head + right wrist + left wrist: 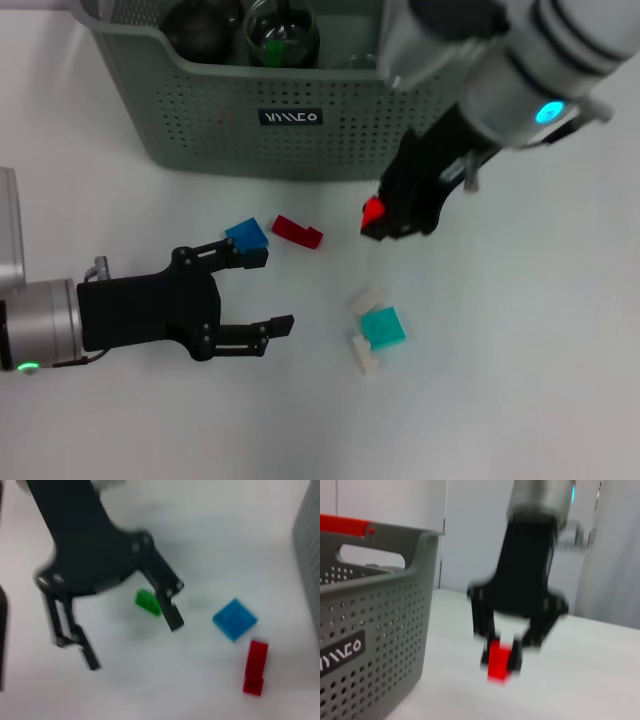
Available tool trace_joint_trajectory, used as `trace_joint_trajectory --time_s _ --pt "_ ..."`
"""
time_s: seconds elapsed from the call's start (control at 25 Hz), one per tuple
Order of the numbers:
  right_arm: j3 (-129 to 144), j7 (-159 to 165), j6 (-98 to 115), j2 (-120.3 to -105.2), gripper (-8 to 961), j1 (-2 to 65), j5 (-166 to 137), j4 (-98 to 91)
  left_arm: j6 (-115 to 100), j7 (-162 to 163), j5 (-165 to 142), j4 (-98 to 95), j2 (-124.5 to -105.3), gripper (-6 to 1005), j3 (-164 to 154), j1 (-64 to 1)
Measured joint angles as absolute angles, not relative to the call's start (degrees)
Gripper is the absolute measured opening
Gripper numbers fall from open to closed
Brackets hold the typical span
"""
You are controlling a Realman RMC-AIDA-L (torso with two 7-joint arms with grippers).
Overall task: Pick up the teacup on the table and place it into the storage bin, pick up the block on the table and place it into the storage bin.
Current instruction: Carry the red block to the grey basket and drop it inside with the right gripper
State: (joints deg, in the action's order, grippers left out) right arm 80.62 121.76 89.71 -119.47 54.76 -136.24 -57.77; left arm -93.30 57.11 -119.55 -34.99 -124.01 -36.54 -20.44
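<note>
The small red block (pixel 373 211) sits pinched between the fingers of my right gripper (pixel 382 222), lifted off the table (pixel 520 330) just in front of the storage bin (pixel 250 110). So I judge the block step is in hand: the pick is made and the carry is under way. Glassware already lies inside the bin, though I cannot tell whether a teacup is among it. Next I need to raise the block above the rim, move it over the opening and let go. My left gripper (pixel 265 290) hangs low over the table with fingers spread, touching nothing, beside a blue block (pixel 247 236). Another red block (pixel 297 231) and a teal block (pixel 383 327) lie loose nearby.
</note>
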Motion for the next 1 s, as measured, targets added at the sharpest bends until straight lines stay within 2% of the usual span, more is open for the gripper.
trace_joint_trajectory --time_s 0.32,0.44,0.56,1.0 --pt "63.2 128.3 104.3 -118.82 213 58.2 -136.6 -78.2 -93.0 57.0 -121.8 -36.0 -124.01 860 -36.7 -20.3" --pt "57.4 130.5 104.0 -117.56 213 61.1 -138.1 -80.0 -92.9 57.0 -122.5 -36.0 -124.02 860 -36.8 -20.6" --pt "55.6 131.7 100.3 -116.69 213 62.7 -142.1 -79.0 -92.7 57.0 -122.5 -36.0 -124.01 860 -36.8 -20.7" --pt "60.8 132.1 76.0 -117.41 214 66.3 -157.5 -56.8 -92.5 57.2 -122.4 -35.8 -124.1 860 -36.4 -20.8"
